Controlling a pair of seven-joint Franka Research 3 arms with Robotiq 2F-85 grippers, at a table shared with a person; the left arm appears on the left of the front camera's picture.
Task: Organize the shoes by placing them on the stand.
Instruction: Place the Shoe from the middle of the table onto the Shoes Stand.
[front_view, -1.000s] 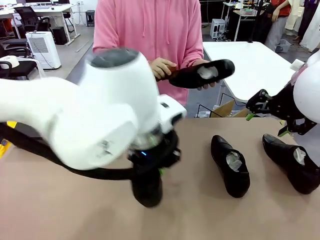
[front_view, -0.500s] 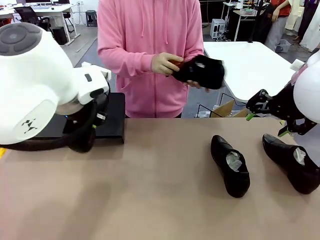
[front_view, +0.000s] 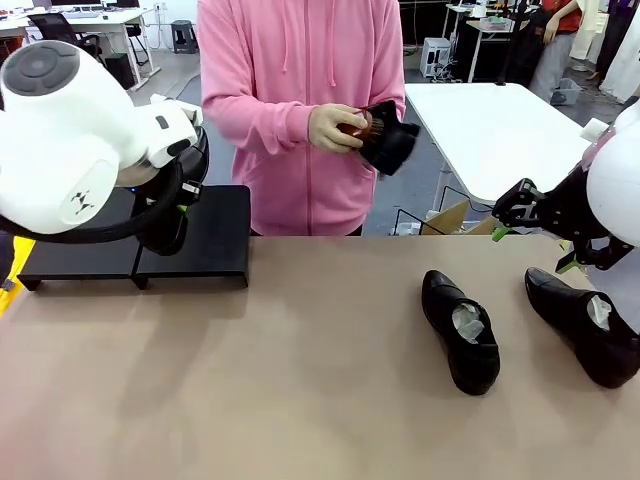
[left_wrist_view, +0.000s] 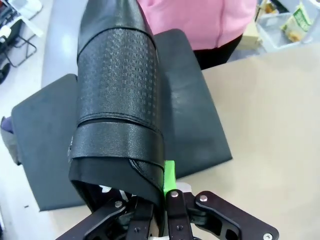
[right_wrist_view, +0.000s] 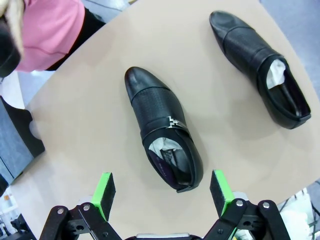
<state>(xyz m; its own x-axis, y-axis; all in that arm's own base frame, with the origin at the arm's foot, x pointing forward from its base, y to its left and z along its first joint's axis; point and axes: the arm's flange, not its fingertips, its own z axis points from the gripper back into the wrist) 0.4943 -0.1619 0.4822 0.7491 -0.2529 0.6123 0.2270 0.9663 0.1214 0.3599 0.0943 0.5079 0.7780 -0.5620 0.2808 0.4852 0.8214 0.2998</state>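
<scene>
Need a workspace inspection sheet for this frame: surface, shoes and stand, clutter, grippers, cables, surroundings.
surface: tan tabletop.
job's things: stand at far left; middle shoe and right shoe lying on tabletop; third shoe held over stand; fourth shoe in person's hands.
clutter: nothing seen.
grippers: left gripper shut on third shoe; right gripper open, pointed toward middle shoe.
cables: black cable looping below left arm.
surroundings: person in pink top; white table behind.

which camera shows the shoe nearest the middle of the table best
Right wrist view: it looks down on the middle shoe, showing toe, buckle and paper stuffing. The front view shows it smaller, at a low angle, with just a glimpse of the paper.
</scene>
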